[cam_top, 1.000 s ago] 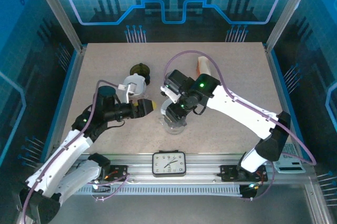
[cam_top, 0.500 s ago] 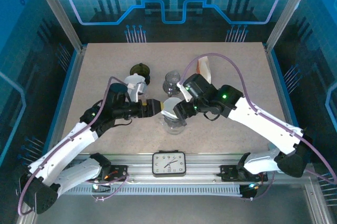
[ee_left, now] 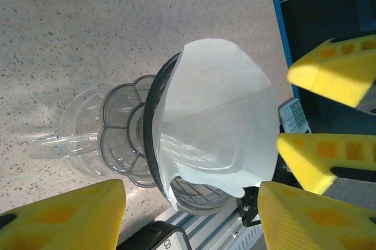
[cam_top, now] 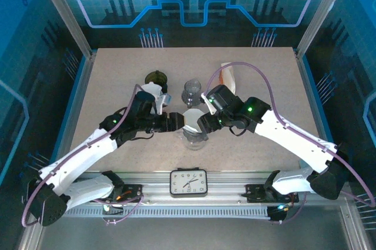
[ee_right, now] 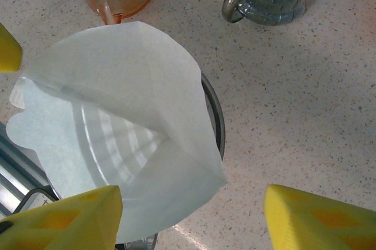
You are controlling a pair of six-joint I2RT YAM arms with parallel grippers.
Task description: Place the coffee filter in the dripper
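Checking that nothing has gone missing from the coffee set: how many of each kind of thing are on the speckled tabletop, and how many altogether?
Drippers: 4 (clear dripper, dark dripper, white dripper, orange dripper)
Paper coffee filter: 1, sitting in the clear dripper
Glass jug: 1
Total: 6

1. The table (cam_top: pixel 117 68) has a speckled beige top with blue walls along its left and right sides
2. A clear dripper (cam_top: pixel 194 138) stands upright on its scalloped base, near the middle and toward the front edge
3. Behind the dripper and apart from it stands a small glass jug (cam_top: pixel 192 90) with a handle
4. Right of the jug, further back, is a white-and-orange paper pack
5. Left of the jug lies a dark round piece (cam_top: pixel 155 78), and just in front of that a white piece (cam_top: pixel 150 91), partly hidden
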